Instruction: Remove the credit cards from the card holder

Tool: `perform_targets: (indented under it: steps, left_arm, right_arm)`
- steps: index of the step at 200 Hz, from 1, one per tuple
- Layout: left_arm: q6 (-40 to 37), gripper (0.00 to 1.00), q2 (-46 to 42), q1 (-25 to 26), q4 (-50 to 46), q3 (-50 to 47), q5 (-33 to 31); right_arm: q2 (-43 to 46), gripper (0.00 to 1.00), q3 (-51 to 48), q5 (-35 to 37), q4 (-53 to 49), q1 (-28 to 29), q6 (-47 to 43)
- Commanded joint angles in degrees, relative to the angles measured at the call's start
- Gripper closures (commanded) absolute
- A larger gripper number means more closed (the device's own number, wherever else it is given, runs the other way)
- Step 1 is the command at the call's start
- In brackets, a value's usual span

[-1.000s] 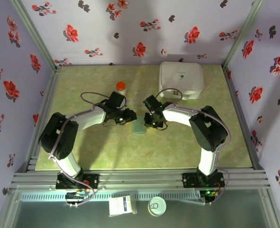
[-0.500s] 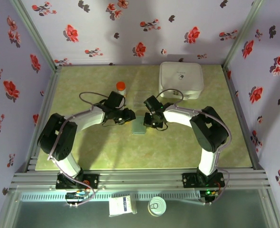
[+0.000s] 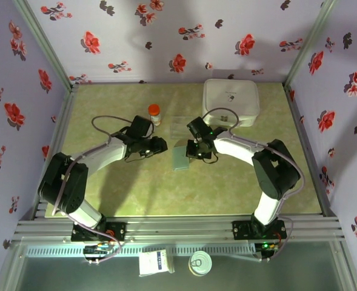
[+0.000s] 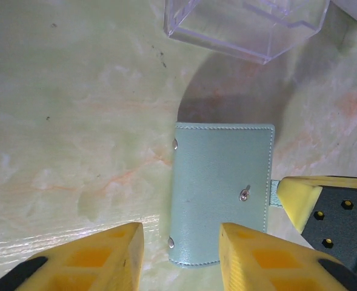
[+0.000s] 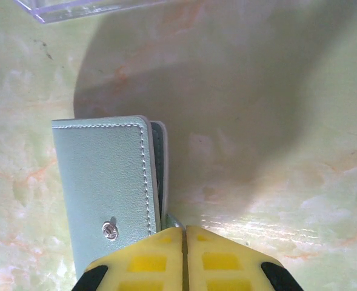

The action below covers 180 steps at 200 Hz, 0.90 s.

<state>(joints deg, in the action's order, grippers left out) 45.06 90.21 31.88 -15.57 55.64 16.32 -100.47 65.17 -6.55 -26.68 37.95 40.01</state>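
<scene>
Table (image 3: 136, 200) first: green marbled, one of it, spanning the frame. At upper right sits one white zip case (image 3: 231, 102). Just left of it, above centre, lies one clear plastic box (image 3: 179, 124), and left of that stands one orange-capped bottle (image 3: 154, 113).

At centre is the one card holder (image 3: 180, 156), dull teal, folded shut and flat on the table. A second ago it lay slightly lower in the frame, and both my arms reached it from lower down. Since then holder and grippers have shifted a little toward the top, and my left arm has swung out to the left.

The bigger change is in my right gripper (image 5: 184, 233). Its jaws were a crack apart a second ago and are now pressed together on the holder's little strap tab (image 4: 274, 199), at the holder's right edge. I judge that this gives me the hold needed to peel the flap open, which has to happen before any credit cards can come out.

My left gripper (image 4: 181, 242) hangs with jaws spread, pinching nothing, above the holder's lower left corner, well placed to pin it down.

How many cards are inside I cannot tell while the cover is closed. Smallest of all, I count three metal studs (image 4: 243, 194) on it.
</scene>
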Motion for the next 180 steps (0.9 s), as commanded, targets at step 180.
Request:
perform_targets:
  steps: [180]
  left_arm:
    - [-2.5, 0.62, -2.3, -3.1, -0.1, -2.9, 5.6]
  right_arm:
    - [0.1, 0.95, 13.3, 1.3, -11.2, 5.7, 0.2]
